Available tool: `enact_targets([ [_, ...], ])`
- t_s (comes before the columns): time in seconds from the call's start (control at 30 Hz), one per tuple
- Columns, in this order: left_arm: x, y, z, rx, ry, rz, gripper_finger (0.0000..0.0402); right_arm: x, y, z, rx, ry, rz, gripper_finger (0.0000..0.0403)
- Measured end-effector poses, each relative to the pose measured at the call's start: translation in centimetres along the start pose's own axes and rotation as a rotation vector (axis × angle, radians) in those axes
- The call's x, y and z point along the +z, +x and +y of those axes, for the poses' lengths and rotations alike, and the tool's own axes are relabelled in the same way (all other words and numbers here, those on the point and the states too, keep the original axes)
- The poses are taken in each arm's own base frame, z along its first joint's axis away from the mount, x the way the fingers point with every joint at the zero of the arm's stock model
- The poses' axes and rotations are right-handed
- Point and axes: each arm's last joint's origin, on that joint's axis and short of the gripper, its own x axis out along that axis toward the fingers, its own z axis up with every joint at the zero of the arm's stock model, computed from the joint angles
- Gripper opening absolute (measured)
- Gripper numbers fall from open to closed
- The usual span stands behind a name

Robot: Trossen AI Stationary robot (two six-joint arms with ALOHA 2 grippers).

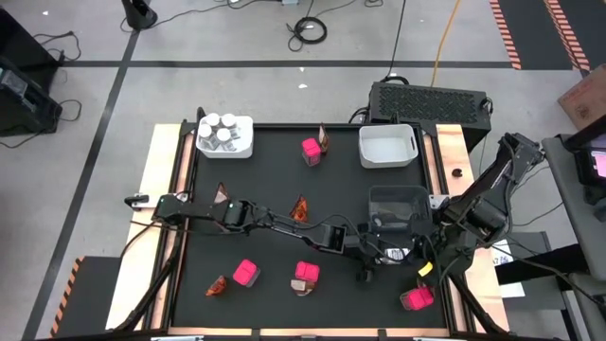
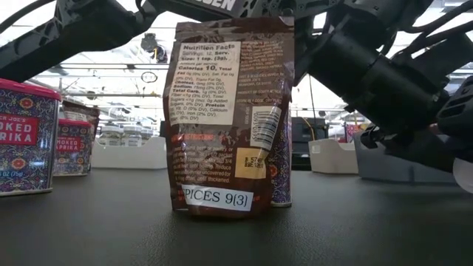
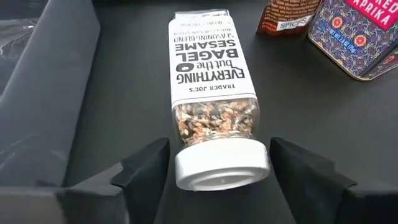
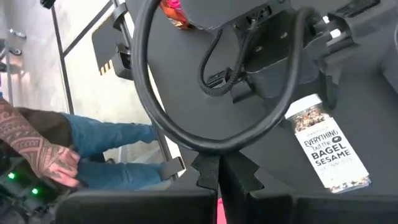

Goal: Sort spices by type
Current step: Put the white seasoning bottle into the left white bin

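Left gripper (image 3: 217, 168) is stretched across the mat toward the dark bin (image 1: 398, 204), jaws spread wide on either side of the white cap of a jar (image 3: 214, 112) lying flat – fingers (image 3: 146, 165) flank the cap with a gap each side, nothing clamped. Jar label reads Everything but the Bagel Sesame; it lies just beside the dark bin's wall. Right gripper (image 4: 217, 174) sits at the right edge of the table, jaws fully closed on nothing, looking across at the same jar and the left arm's cable. Other jars stand grouped in the white bin (image 1: 225, 137) at the back left; second white bin (image 1: 388, 147) at back right. Pink cube boxes (image 1: 245, 274) and orange-brown sachets (image 1: 301, 208) are scattered over the mat – one sachet stands upright right in front of the low camera
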Motion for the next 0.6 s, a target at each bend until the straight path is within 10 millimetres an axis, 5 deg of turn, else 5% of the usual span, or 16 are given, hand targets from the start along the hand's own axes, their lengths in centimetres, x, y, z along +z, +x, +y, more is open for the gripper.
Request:
enact_targets([
  [0.17, -0.1, -0.1, -0.1, -0.01, 0.002, 0.019, 0.021, 0.0, 0.0, 0.2, 0.016, -0.007, 0.0, 0.0],
  [0.6, 0.2, -1.4, 0.5, -0.027, 0.02, 0.121, 0.0206, 0.0, 0.0, 0.2, 0.022, -0.035, 0.0, 0.0],
])
